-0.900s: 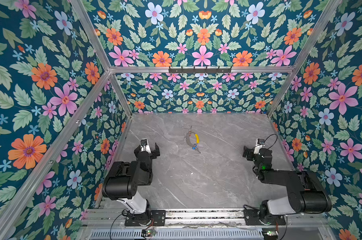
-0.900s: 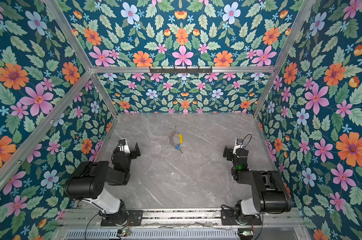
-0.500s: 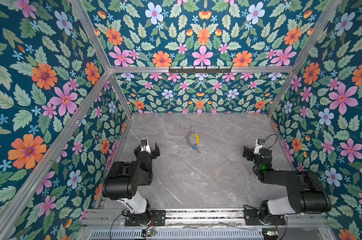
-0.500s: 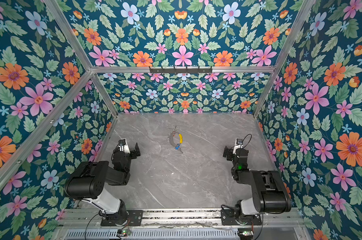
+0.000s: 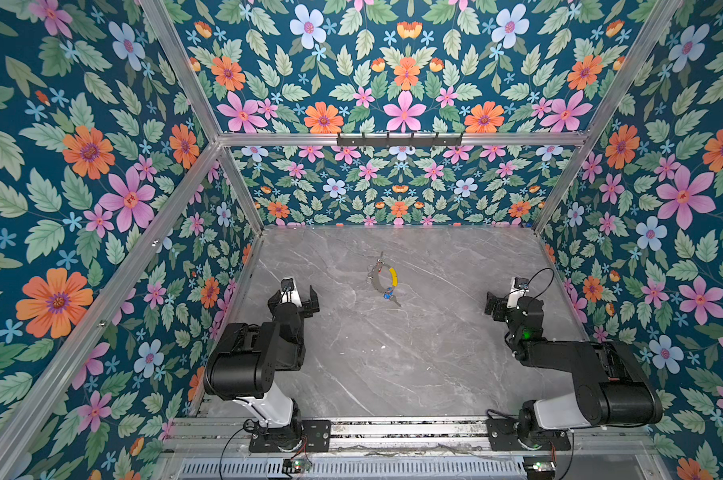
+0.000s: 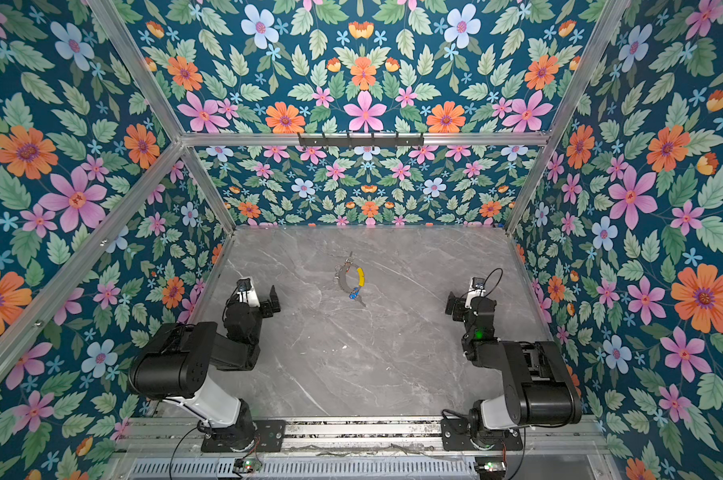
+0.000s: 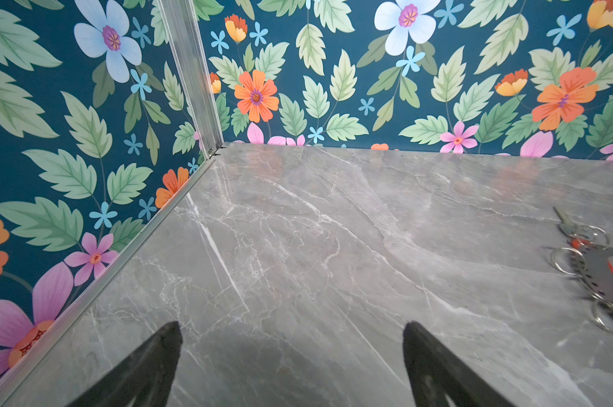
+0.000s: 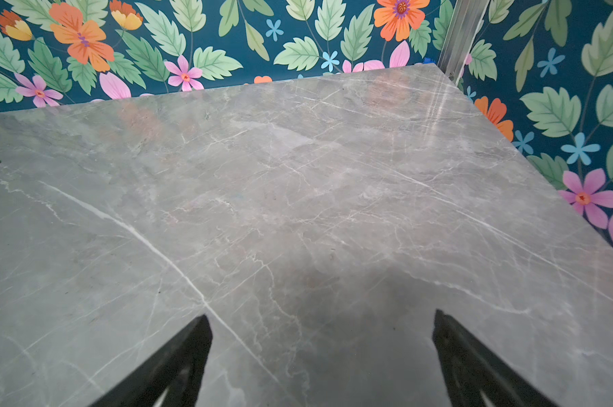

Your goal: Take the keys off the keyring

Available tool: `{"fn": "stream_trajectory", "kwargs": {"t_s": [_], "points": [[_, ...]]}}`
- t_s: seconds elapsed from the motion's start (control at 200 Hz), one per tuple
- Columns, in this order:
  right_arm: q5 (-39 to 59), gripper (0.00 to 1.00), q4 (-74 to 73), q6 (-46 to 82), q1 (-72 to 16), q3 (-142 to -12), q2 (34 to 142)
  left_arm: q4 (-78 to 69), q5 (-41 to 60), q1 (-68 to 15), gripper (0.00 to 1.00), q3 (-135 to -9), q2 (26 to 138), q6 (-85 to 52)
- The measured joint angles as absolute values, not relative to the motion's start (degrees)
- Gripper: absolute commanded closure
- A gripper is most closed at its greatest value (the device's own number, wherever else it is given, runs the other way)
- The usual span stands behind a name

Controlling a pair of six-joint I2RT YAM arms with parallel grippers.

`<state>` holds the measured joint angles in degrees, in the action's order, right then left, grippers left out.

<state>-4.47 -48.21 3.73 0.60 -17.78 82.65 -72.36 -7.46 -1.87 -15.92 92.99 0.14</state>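
The keyring (image 5: 379,279) (image 6: 345,280), a thin grey ring with a yellow arc (image 5: 393,276), lies flat on the marble tabletop in the middle towards the back. A key with a blue tag (image 5: 388,294) (image 6: 353,294) hangs off its near end. A silvery key with a red tag (image 7: 566,225) points off its far end. The left wrist view shows the keyring (image 7: 595,273) at the picture's edge, with small split rings (image 7: 564,260) on its rim. My left gripper (image 5: 294,296) (image 6: 253,297) (image 7: 290,327) is open and empty, left of the ring. My right gripper (image 5: 509,297) (image 6: 472,301) (image 8: 320,317) is open and empty, far to the right.
Flowered walls close in the grey marble tabletop (image 5: 393,365) on three sides, with aluminium posts (image 7: 192,77) in the back corners. A black hook rail (image 5: 399,139) hangs high on the back wall. Both arm bases stand on a rail (image 5: 393,430) at the front.
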Motion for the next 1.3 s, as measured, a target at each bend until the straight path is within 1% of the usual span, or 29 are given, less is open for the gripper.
{"fn": "stream_trajectory", "kwargs": {"t_s": [0.955, 1.015, 1.105, 1.185, 1.3], "points": [[-4.2, 0.01, -48.0, 3.7, 0.4, -17.8, 82.1, -72.2, -7.5, -1.9, 0.00, -15.9, 92.6, 0.1], [-5.9, 0.01, -45.5, 3.2, -0.6, -18.2, 79.6, -70.6, -7.7, -1.9, 0.00, -15.9, 90.6, 0.1], [-6.3, 0.01, -36.3, 3.4, -1.8, -24.6, 74.5, -68.2, -8.2, -1.9, 0.00, -16.5, 86.7, 0.1], [-6.6, 0.01, -30.8, 5.0, -2.1, -28.8, 72.4, -64.8, -9.3, -1.9, 0.00, -17.7, 83.8, -0.1], [-8.8, 0.01, -22.3, 7.4, -4.8, -30.4, 69.8, -59.2, -12.0, -2.1, 0.00, -18.8, 78.5, -1.9]]}}
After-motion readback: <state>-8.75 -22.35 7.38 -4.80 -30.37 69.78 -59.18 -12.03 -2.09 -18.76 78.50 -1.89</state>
